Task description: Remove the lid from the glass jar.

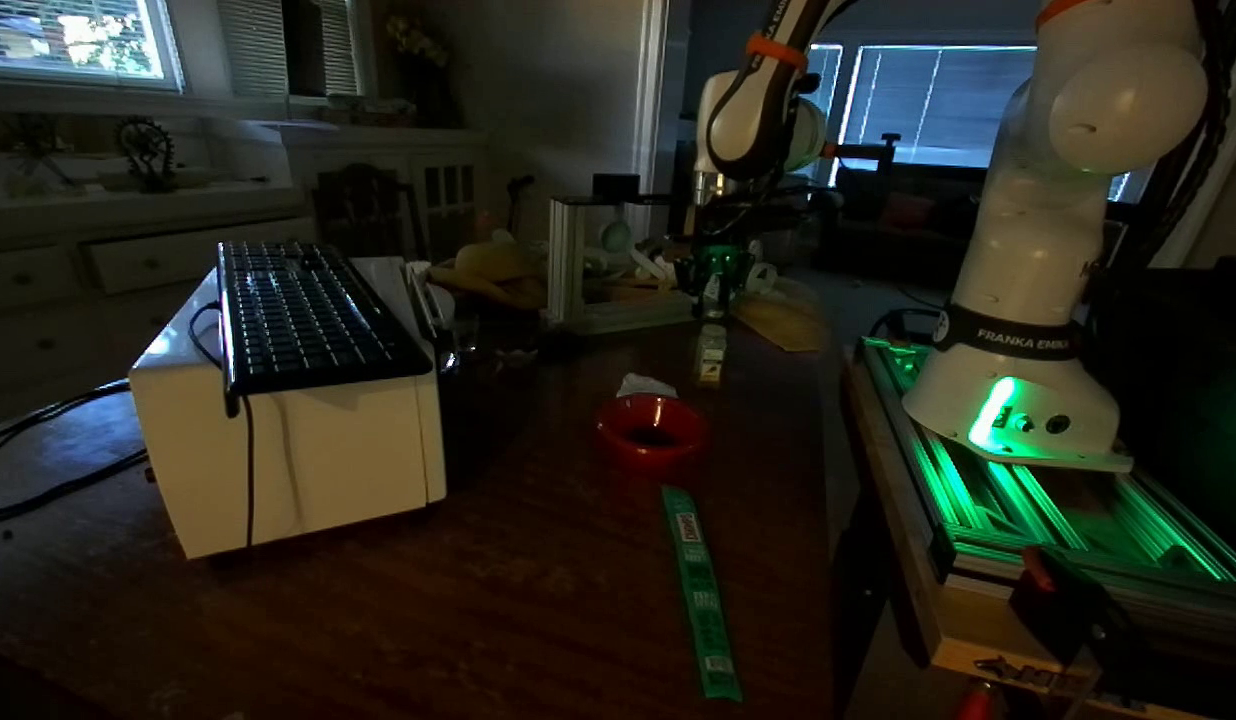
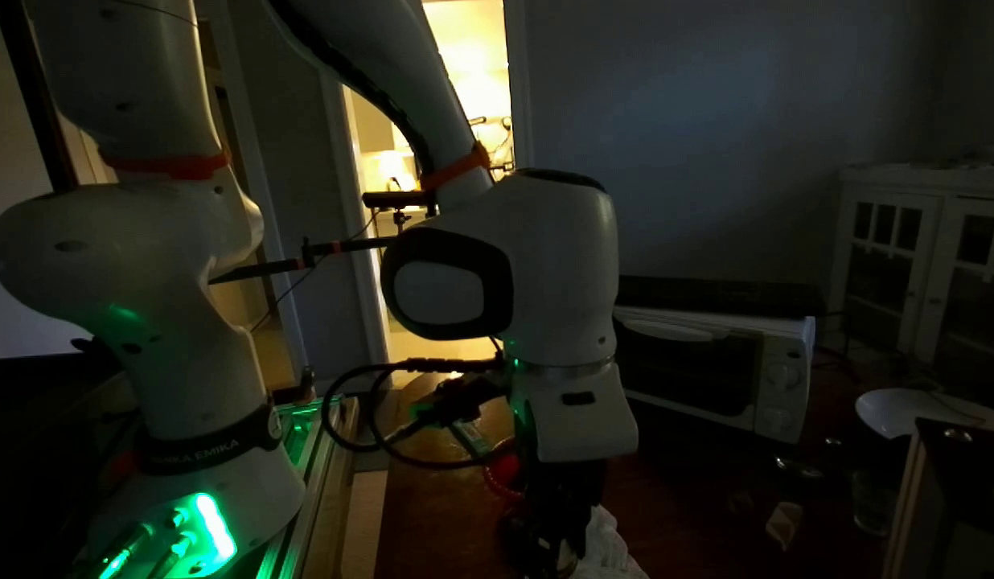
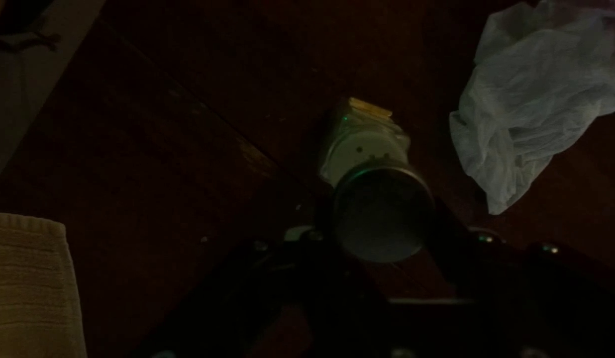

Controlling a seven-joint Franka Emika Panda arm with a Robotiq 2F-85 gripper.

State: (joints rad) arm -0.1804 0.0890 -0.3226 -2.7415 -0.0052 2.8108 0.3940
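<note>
In the dark wrist view, a round lid (image 3: 384, 219) with a thin metal rim sits between the two black fingers of my gripper (image 3: 383, 211). The fingers press on both its sides. The whitish jar (image 3: 362, 146) shows just beyond the lid, partly hidden by it, with a yellow patch on its far side. In an exterior view, my gripper (image 1: 715, 285) is straight above the jar (image 1: 711, 355), which stands upright on the table. A narrow dark band shows between the fingers and the jar; whether the lid touches the jar is too dark to tell.
A red bowl (image 1: 650, 435) and a long green packet (image 1: 703, 600) lie on the table. A crumpled white cloth (image 3: 541, 99) is near the jar. A tan cloth (image 3: 29, 288) shows in the wrist view. A white toaster oven (image 1: 308, 460) carries a keyboard (image 1: 308, 315). A metal frame (image 1: 566, 265) stands behind.
</note>
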